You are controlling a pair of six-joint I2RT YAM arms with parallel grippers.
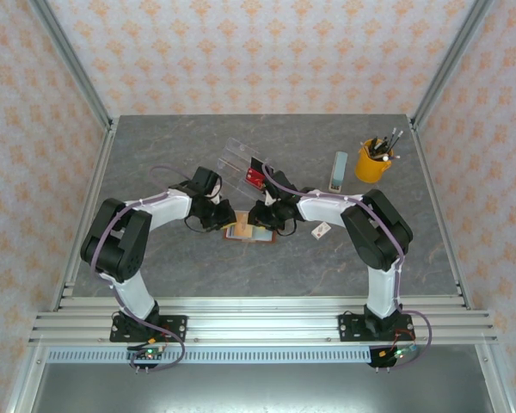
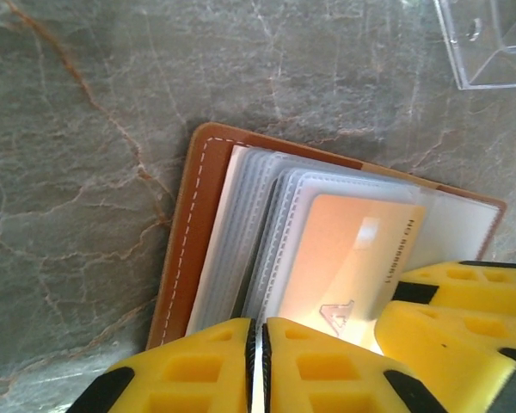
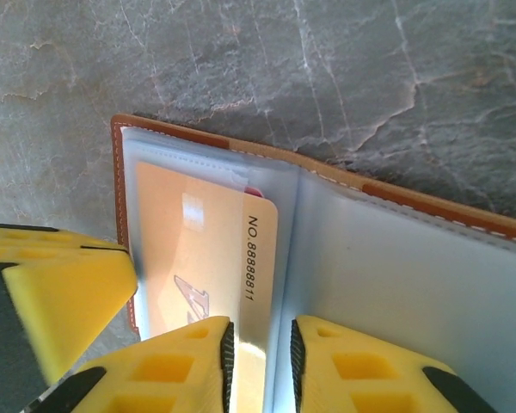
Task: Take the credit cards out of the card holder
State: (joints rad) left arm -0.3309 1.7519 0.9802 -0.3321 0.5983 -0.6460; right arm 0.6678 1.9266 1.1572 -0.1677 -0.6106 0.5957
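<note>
Left fingers (image 2: 318, 370) clenched over the card holder (image 2: 189, 232); right fingers (image 3: 163, 379), parted astride the tan credit card (image 3: 198, 249), should clamp squarely, pull straight.

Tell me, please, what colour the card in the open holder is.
The credit card is tan-orange, with a printed number; it shows best in the right wrist view.

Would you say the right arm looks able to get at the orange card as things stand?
Probably yes: the card holder lies open and the right end effector sits at the orange card, whose long edge is between the parted jaws.
</note>
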